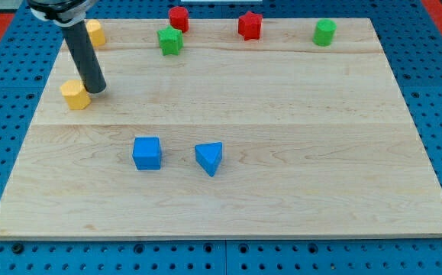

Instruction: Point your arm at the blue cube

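The blue cube sits on the wooden board, left of centre toward the view's bottom. A blue triangular block lies just to its right. My tip is at the view's upper left, touching or next to the right side of a yellow block. The tip is well above and left of the blue cube, apart from it.
Another yellow block sits at the top left, partly behind the rod. Along the view's top are a green star-like block, a red block, a red star-like block and a green cylinder-like block.
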{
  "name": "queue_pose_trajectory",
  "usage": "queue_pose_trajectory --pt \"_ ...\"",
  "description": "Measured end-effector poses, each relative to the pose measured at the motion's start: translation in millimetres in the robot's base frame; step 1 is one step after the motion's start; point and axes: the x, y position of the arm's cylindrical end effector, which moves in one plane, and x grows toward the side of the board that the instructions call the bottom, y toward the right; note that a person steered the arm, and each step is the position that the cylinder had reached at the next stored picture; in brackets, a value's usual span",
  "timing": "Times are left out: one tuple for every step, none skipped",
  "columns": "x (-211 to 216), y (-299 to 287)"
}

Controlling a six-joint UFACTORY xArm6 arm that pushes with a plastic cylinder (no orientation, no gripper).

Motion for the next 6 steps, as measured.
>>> queue_pose_trajectory --pt "0 -8" --pt "-2 -8" --pt "-2 -8" --pt "-2 -5" --pt "-3 16" --pt "-1 65"
